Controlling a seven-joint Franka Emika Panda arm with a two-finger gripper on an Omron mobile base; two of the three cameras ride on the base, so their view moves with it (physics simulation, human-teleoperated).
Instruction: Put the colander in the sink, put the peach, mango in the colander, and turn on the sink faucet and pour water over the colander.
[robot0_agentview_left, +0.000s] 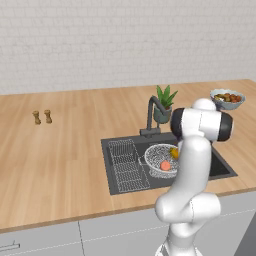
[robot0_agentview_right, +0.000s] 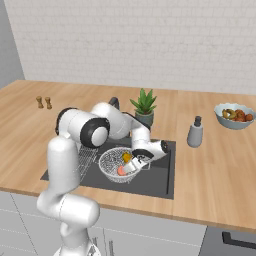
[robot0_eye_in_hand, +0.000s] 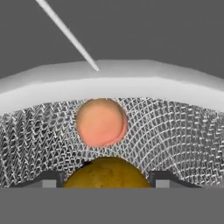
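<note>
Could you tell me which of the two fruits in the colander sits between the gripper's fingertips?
The mango, yellow-orange, between the fingertips; the pinkish peach lies farther off.

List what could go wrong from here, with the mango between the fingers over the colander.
1. The mango sits between the gripper's fingers inside the colander; on release it may roll into the peach just beyond it.
2. The hand is low inside the mesh, so lifting out could snag the rim and shift the colander in the sink.
3. The sink faucet is not yet on.
</note>
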